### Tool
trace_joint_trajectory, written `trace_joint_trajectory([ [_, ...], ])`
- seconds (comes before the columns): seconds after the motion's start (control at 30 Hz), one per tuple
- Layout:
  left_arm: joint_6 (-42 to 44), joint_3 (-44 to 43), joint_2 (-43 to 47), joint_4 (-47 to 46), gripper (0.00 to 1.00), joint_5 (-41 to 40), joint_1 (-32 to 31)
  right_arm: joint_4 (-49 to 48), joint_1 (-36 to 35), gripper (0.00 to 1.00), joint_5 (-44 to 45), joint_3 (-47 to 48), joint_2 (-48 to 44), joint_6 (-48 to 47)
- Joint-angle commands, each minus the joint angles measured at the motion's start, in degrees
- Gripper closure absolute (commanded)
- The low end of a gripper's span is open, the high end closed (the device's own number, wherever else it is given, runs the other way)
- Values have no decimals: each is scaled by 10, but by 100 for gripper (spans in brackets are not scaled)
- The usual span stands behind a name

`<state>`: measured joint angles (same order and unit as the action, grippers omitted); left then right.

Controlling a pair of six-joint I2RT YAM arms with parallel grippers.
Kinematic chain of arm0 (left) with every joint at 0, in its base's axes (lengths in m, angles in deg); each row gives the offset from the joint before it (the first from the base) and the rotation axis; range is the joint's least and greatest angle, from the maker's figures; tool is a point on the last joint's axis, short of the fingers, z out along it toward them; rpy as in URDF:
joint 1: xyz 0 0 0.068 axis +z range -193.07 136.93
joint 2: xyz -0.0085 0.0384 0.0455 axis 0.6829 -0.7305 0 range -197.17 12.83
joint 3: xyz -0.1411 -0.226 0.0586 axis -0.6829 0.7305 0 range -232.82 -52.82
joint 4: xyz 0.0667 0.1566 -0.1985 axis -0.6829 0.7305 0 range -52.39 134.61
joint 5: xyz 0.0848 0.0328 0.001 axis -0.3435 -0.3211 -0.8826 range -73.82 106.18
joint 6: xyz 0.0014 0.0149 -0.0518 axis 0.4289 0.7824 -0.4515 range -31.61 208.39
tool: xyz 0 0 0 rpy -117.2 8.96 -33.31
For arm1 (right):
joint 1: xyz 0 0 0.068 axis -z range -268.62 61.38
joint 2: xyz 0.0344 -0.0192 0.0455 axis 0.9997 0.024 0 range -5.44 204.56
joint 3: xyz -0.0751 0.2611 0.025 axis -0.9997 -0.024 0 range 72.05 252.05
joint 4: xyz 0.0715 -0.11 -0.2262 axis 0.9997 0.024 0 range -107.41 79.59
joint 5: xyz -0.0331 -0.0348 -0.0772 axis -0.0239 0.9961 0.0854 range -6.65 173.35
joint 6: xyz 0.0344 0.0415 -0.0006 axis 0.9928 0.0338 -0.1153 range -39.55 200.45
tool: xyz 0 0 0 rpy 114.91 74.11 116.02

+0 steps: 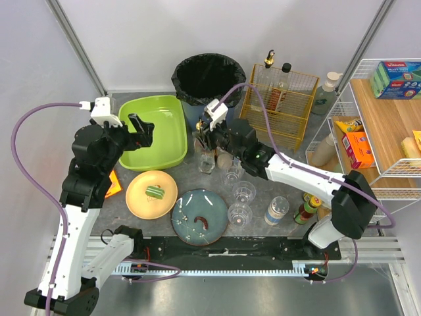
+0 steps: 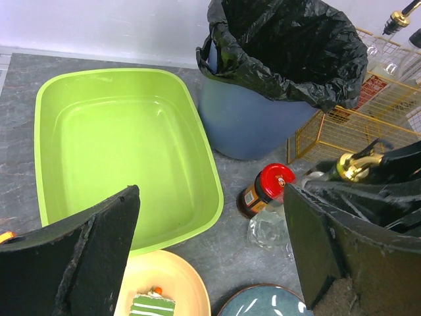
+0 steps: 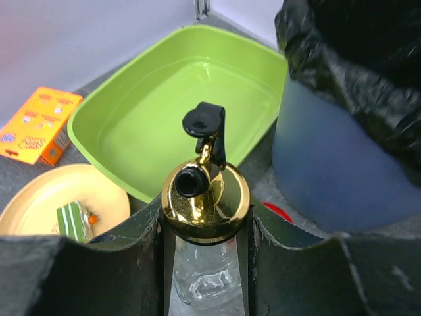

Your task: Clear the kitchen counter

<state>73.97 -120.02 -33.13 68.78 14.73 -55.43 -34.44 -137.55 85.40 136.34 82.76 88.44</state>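
The grey mottled kitchen counter holds dishes, glasses and jars. My right gripper is shut on the neck of a clear glass bottle with a gold pourer cap; the bottle is upright between the green tub and the glasses. The cap also shows in the left wrist view. My left gripper is open and empty, hovering over the near right part of the green plastic tub. The tub is empty.
A bin with a black bag and a gold wire basket stand at the back. A yellow plate with green cake, blue plate, glasses, a red-lidded jar, a white-labelled jar, an orange box, and a white wire rack at right.
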Motion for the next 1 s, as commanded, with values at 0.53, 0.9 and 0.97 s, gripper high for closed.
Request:
trace_joint_trajectory([
  [0.53,22,1,4,-10,5,-13,-1,116,-2,100,248,265,-82,-75],
  [0.9,11,-13,-26,-23,6,12,-1,138,40,100,487,287,-69,-180],
  [0.97,9,-14,-29,-24,6,12,0,139,66,100,486,281,-70,-176],
])
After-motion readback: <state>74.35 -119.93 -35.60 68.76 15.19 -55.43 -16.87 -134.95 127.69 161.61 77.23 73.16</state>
